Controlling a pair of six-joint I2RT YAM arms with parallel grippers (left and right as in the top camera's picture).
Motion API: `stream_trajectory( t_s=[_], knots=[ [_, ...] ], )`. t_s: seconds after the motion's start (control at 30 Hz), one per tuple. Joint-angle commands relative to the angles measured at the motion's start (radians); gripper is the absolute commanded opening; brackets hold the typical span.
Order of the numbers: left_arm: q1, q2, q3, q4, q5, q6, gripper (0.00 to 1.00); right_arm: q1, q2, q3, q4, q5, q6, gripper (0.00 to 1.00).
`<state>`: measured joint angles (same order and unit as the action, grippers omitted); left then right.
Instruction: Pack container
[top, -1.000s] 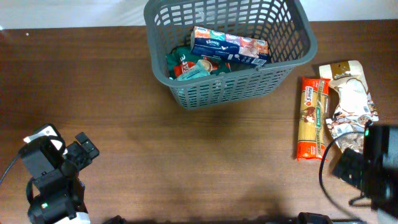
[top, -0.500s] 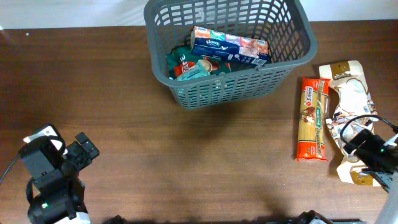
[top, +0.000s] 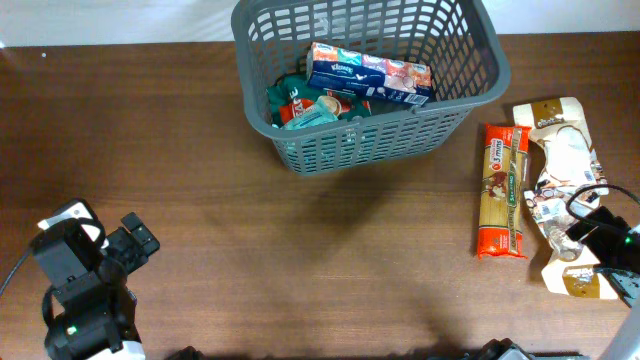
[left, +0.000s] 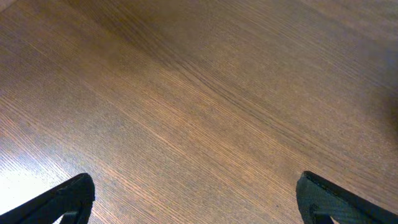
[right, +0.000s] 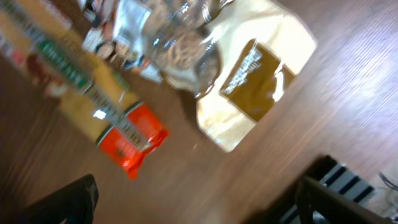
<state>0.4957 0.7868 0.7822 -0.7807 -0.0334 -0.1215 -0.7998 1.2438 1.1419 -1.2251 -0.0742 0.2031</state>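
Well, the basket (top: 360, 148) sat top centre, part filled. The left gripper (left: 196, 199) and right gripper (right: 199, 196) both gaped empty. By the glossy pouch (right: 249, 81), the right gripper could have pinched only film and dropped it short.

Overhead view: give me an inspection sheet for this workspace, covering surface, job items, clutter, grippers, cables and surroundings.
Surface: brown wood-grain table.
Job's things: dark grey basket holds a tissue box and a green packet; spaghetti packet and cream pouch lie on the table to its right.
Clutter: nothing seen.
Grippers: left gripper open, empty, over bare wood; right gripper open, empty, above the pouch.
Cables: black cable by left arm; looped cable at right arm.
Surroundings: white surface beyond table.
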Motion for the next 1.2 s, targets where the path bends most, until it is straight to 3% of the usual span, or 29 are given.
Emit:
stream_trajectory(
  t_s=[0.0, 0.43, 0.7, 0.87, 1.07, 1.17],
  knots=[
    [-0.005, -0.001, -0.004, 0.002, 0.011, -0.009, 0.99, -0.027, 0.015, -0.006, 0.026, 0.117, 0.076, 0.99],
    [-0.005, -0.001, -0.004, 0.002, 0.011, -0.009, 0.99, -0.410, 0.146, -0.006, 0.115, 0.014, 0.277, 0.99],
    [-0.005, -0.001, -0.004, 0.002, 0.011, -0.009, 0.99, -0.418, 0.176, -0.003, 0.145, -0.134, 0.221, 0.99],
    [-0.005, -0.001, -0.004, 0.002, 0.011, -0.009, 0.99, -0.418, 0.176, 0.022, 0.153, -0.114, 0.220, 0.99],
    [-0.005, -0.001, -0.004, 0.002, 0.011, -0.009, 0.99, -0.418, 0.174, 0.028, 0.319, -0.138, 0.262, 0.99],
    [-0.005, -0.001, -0.004, 0.002, 0.011, -0.009, 0.99, -0.416, 0.174, 0.058, 0.332, -0.182, 0.183, 0.99]
  ],
)
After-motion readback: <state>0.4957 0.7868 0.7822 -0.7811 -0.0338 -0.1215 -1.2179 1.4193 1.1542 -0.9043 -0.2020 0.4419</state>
